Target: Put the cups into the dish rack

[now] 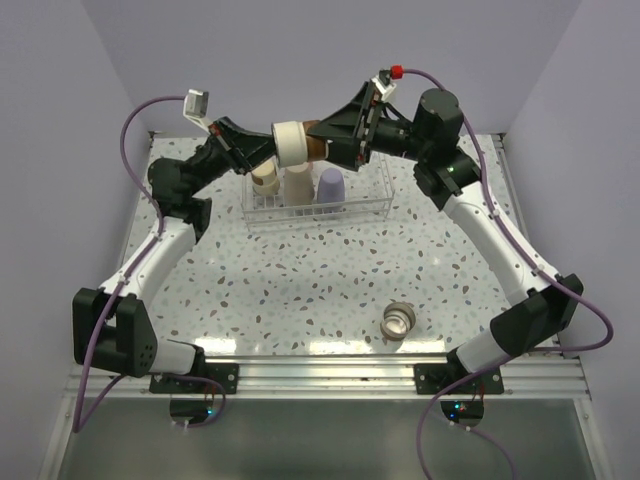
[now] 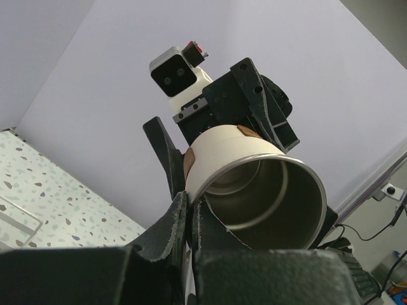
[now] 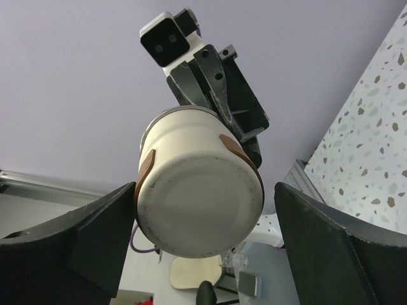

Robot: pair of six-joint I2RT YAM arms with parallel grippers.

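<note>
- Held cup (image 2: pixel 254 184): dull, brushed metal inside and at the rim. The cream outer wall is smooth and matt, with tan patches.
- Steel cup (image 1: pixel 399 321): shiny metal lining.
- Desk (image 1: pixel 300 280): smooth, speckled stone-look top with a faint sheen.
- Dish rack (image 1: pixel 365 215): clear, glossy bars.
- Left gripper (image 2: pixel 189 206): matt black plastic.
</note>
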